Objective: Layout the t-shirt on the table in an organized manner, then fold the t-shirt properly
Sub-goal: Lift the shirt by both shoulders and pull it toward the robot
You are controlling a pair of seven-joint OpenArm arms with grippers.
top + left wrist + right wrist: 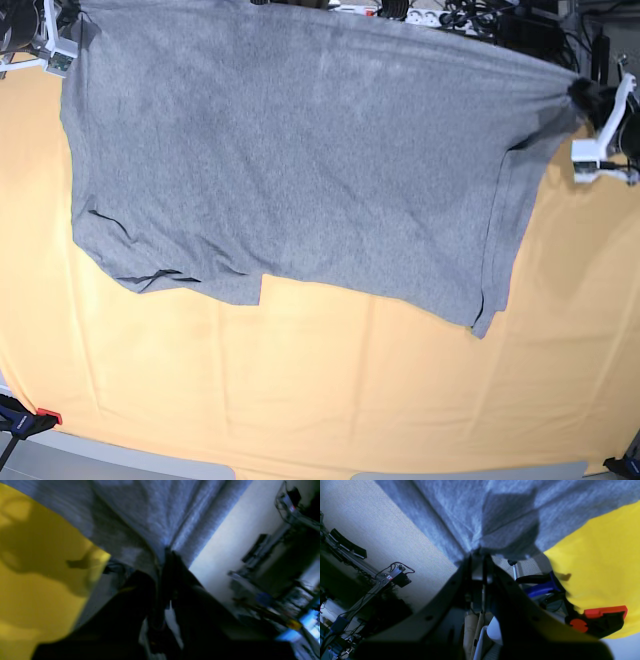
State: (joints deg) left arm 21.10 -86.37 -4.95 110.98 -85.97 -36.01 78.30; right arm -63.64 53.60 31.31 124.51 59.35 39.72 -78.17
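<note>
Base view shows the t-shirt stretched wide and lifted above the table, plain grey side to the camera, its body hanging down toward the near edge with one lower corner drooping on the view's right. The left gripper, at the view's right, pinches one upper corner of the cloth; the right gripper, at the view's left, sits at the opposite corner, partly cut off by the picture's edge. Both wrist views confirm the holds: the left gripper has its jaws pressed together on a bunched fold of grey cloth, and the right gripper is clamped the same way, wrinkles fanning out from each pinch. The shirt's long axis runs side to side between the two arms, taut along the top edge, so neither arm is nearer; each holds an end. Laying it flat likely depends on lowering both corners together, keeping that edge taut, or the drooping hem may crumple under the body.
</note>
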